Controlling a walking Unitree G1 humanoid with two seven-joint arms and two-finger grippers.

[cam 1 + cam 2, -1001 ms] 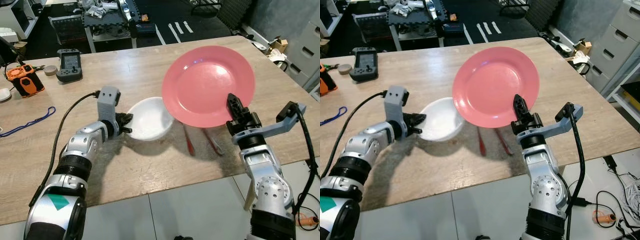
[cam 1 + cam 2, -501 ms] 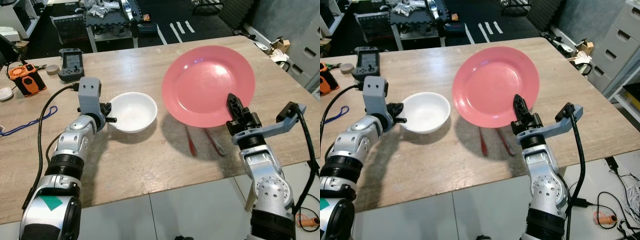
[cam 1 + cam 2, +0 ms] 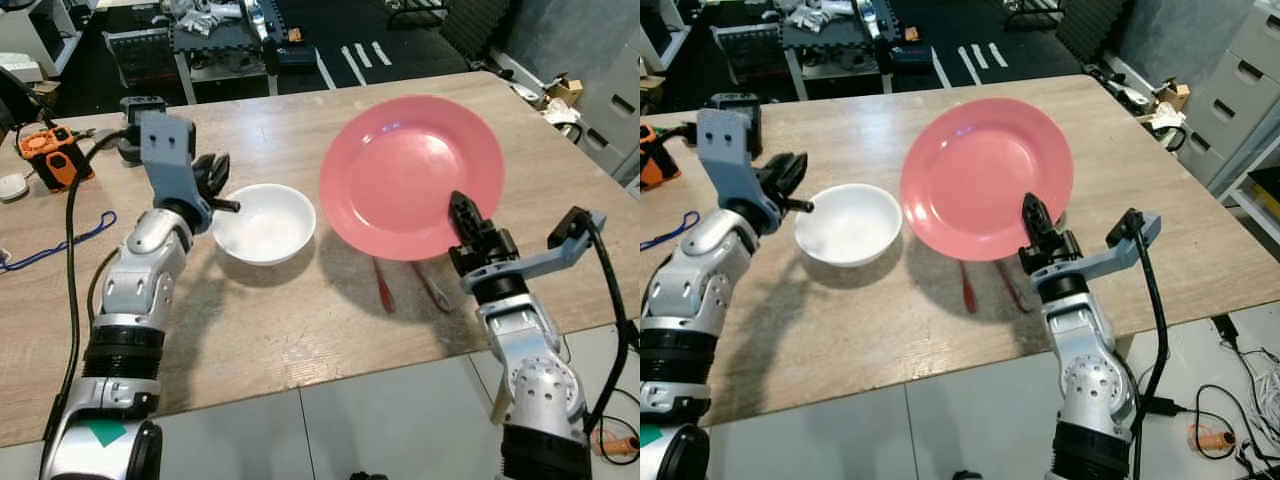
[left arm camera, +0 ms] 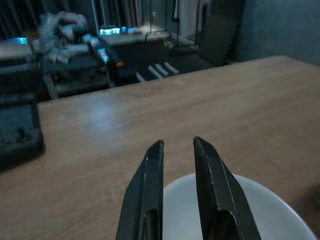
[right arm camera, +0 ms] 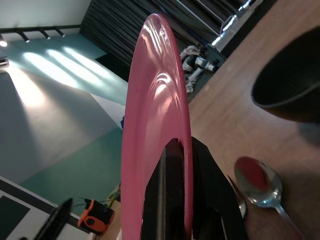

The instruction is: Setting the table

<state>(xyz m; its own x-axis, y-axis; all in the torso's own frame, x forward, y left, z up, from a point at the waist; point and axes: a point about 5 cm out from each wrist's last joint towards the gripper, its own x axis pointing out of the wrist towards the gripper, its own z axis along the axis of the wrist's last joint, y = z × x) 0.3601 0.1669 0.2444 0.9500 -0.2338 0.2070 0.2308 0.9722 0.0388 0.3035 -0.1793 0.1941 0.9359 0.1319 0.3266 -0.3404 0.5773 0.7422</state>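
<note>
The left claw (image 3: 215, 180) has let go of the white bowl (image 3: 264, 223) and lifted, fingers slightly apart; the bowl sits farther left on the tabletop (image 3: 300, 330). The right claw (image 3: 462, 215) still pinches the raised pink plate (image 3: 410, 175).

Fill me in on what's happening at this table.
The robot is setting the table. Its right gripper is shut on the rim of a pink plate, held tilted above two utensils on the table. Its left gripper hangs open above the edge of a white bowl, not holding it.
</note>
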